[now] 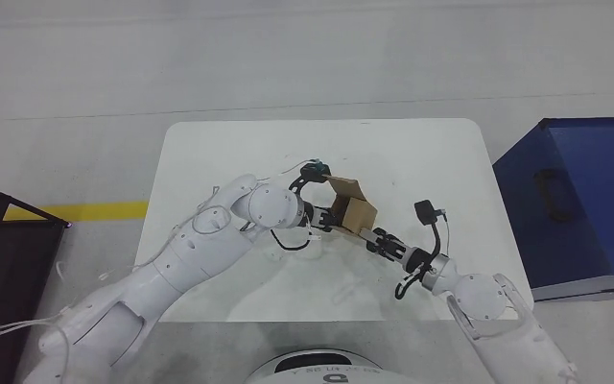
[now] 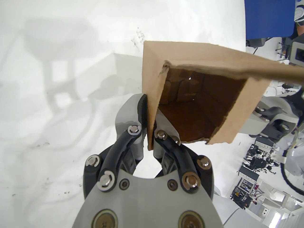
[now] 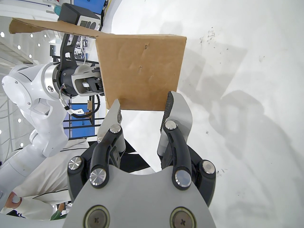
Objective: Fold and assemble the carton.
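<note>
A brown carton (image 1: 350, 204) is held up over the middle of the white table (image 1: 230, 163), unfolded into a box open at one end. In the left wrist view I look into the carton's (image 2: 201, 55) dark inside, and one flap sticks out sideways. My left gripper (image 2: 148, 110) is shut on the edge of one carton wall; it sits at the carton's left side (image 1: 321, 219). My right gripper (image 1: 379, 240) is at the carton's near right corner. It stands open (image 3: 144, 99), its fingertips (image 3: 169, 103) straddling the lower edge of a flat carton (image 3: 140, 69) panel.
A blue bin (image 1: 566, 211) stands off the table's right side. A dark frame (image 1: 19, 240) is at the far left, beside a yellow floor line. The table around the carton is bare, with small dark scuffs.
</note>
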You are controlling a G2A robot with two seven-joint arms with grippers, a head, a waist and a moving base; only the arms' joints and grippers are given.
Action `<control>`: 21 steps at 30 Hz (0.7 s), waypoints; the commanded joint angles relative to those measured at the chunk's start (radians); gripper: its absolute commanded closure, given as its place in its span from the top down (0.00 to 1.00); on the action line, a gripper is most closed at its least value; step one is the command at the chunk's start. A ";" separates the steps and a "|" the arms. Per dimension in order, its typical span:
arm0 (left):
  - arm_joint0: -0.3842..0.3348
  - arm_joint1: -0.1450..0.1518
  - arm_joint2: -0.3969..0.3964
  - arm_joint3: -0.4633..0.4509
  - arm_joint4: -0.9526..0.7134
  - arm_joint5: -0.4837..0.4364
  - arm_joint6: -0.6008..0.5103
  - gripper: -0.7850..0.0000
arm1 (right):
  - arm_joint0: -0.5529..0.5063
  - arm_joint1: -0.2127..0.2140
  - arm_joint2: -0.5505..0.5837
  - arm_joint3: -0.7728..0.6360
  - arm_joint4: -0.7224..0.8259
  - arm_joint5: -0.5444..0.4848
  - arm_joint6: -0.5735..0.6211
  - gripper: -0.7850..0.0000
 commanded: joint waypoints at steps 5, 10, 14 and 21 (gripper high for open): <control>0.002 0.015 -0.022 -0.048 0.073 -0.001 -0.052 1.00 | -0.026 0.002 0.053 -0.006 0.046 -0.048 -0.030 0.79; 0.022 0.041 -0.069 -0.074 0.116 -0.044 -0.115 1.00 | -0.038 0.000 0.115 0.008 0.133 -0.136 -0.076 0.87; 0.061 0.068 -0.127 -0.102 0.135 -0.089 -0.152 1.00 | 0.006 -0.002 0.124 0.044 0.166 -0.216 -0.082 0.85; 0.195 0.135 -0.296 -0.188 0.182 -0.128 -0.182 1.00 | 0.153 -0.009 0.033 0.044 0.060 -0.146 -0.073 0.82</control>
